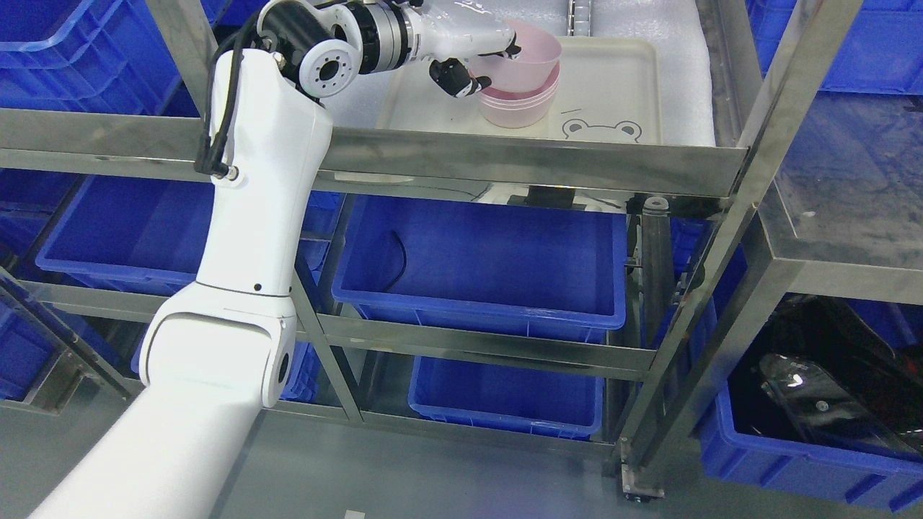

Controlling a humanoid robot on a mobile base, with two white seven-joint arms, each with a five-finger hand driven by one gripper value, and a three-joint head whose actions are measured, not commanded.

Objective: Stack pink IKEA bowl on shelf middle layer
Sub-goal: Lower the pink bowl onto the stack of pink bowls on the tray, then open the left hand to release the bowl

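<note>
The left hand grips the left rim of a pink bowl, thumb outside, fingers inside. The bowl sits tilted in the top of a stack of pink bowls on a cream tray, left of the tray's frog drawing, on the steel shelf.

No legible text, brand name, number or label appears anywhere in view. The only marking is a printed outline drawing of a frog-like face on the near edge of the cream tray on the shelf. Faint dark marks show on the casing of the left hand, too small and blurred to read.
</note>
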